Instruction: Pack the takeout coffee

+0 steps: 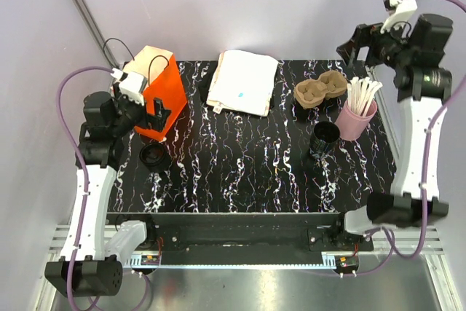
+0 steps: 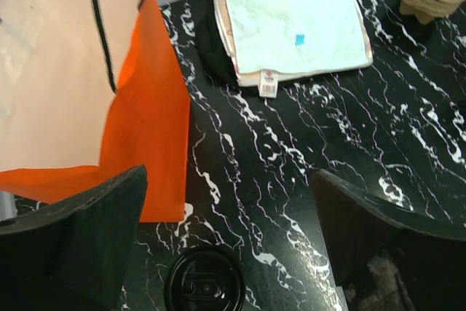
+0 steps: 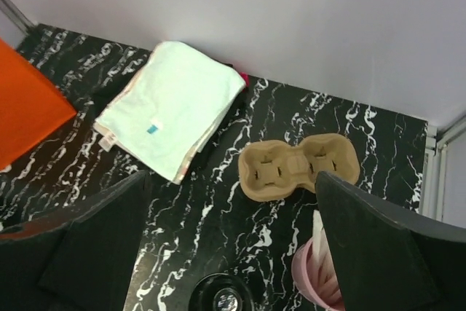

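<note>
The takeout coffee, a small black cup (image 1: 324, 137), stands open-rimmed on the marbled table just left of the pink cup; it also shows at the bottom edge of the right wrist view (image 3: 226, 297). My right gripper (image 1: 358, 41) is open and empty, raised high over the table's back right corner, well above the cup (image 3: 233, 245). My left gripper (image 1: 151, 116) is open and empty beside the orange bag (image 1: 166, 95), high above a flat black lid (image 1: 155, 156). In the left wrist view the lid (image 2: 204, 283) lies below the spread jaws (image 2: 229, 238).
A brown two-cup cardboard carrier (image 1: 320, 90) lies at the back right, also in the right wrist view (image 3: 298, 168). A pink cup of white sticks (image 1: 357, 118) stands right of the coffee. Folded white cloths (image 1: 244, 81) lie at the back middle. The orange bag (image 2: 149, 107) stands open.
</note>
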Robot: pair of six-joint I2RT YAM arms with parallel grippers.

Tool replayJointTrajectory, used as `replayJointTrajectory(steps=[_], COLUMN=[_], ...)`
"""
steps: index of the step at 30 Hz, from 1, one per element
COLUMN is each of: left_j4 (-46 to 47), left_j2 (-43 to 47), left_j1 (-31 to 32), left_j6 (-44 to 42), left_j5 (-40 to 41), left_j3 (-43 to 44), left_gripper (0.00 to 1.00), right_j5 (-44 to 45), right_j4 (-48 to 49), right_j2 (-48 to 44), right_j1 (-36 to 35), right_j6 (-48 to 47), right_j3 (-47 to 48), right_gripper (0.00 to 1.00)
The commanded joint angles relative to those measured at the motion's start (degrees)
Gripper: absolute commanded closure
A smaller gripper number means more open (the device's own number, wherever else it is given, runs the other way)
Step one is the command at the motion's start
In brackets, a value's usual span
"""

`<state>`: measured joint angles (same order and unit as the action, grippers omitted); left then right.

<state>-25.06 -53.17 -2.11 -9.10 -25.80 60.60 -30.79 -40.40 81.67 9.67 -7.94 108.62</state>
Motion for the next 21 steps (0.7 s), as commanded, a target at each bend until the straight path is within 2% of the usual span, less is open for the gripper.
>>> replayJointTrajectory(steps=[1, 7, 11, 14, 21], left_j4=[6.07, 5.64, 5.55, 5.63, 5.55], left_j2=[-0.01, -0.09, -0.09, -0.27, -0.97], left_j1=[0.17, 0.35, 0.44, 0.44, 0.53], left_j6=[-1.88, -2.24, -1.97, -2.23, -2.23], left_j5=[-4.87, -6.71, -8.12, -8.39, -9.53], left_j3=[-1.88, -2.94, -3.91, -4.79, -5.49], left_gripper=[0.01, 0.01, 0.01, 0.01, 0.01], right_j5=[4.15, 6.26, 8.46, 11.09, 23.65], right_j4=[-3.53, -10.91, -16.71, -19.27, -19.45], right_j2=[6.91, 20.79, 32.03, 37.05, 43.39], right_j1=[-0.44, -1.76, -3.69, -6.15, -12.74], right_j6=[-3.48, -7.52, -10.06, -12.78, -19.04], right_j3=[8.61, 22.41, 34.96, 39.20, 40.18], right_gripper=[0.00, 0.00, 0.00, 0.00, 0.00])
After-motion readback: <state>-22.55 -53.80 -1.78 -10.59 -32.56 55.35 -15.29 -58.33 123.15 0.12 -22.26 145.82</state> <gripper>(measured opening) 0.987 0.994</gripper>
